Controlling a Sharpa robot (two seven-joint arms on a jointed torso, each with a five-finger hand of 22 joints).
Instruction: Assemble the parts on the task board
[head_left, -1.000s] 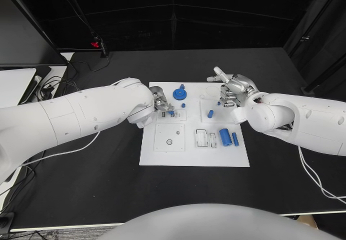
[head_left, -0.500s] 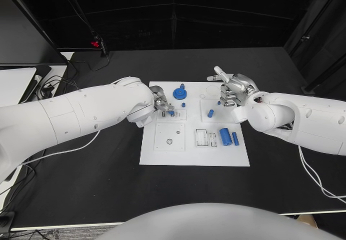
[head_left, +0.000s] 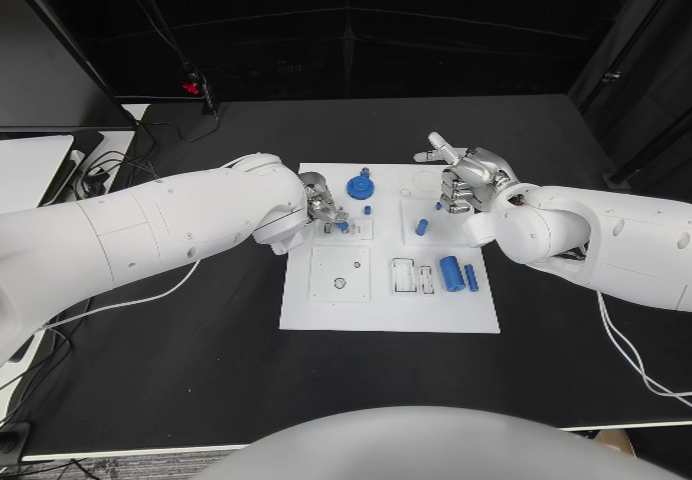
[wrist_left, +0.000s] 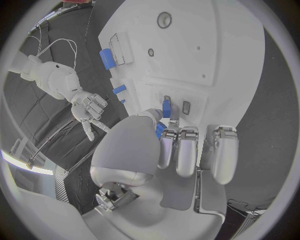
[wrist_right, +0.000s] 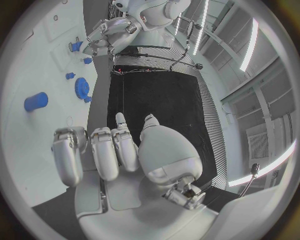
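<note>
The white task board (head_left: 325, 300) lies mid-table. My left hand (head_left: 320, 204) is over the board's left upper part and pinches a small blue part (wrist_left: 165, 106) between thumb and a finger, down at a small slot (wrist_left: 185, 107). My right hand (head_left: 464, 182) hovers over the board's upper right corner, holding nothing, its fingers (wrist_right: 105, 150) side by side and the thumb apart. A blue gear (head_left: 359, 187), a small blue peg (head_left: 368, 211), a blue piece (head_left: 421, 227) and a blue cylinder (head_left: 451, 273) sit on the board.
A thin blue bar (head_left: 470, 278) lies beside the cylinder at the board's right edge. The board's lower left holds a round socket (head_left: 340, 284). Black table (head_left: 173, 350) surrounds the board. Cables (head_left: 108, 170) trail at the far left.
</note>
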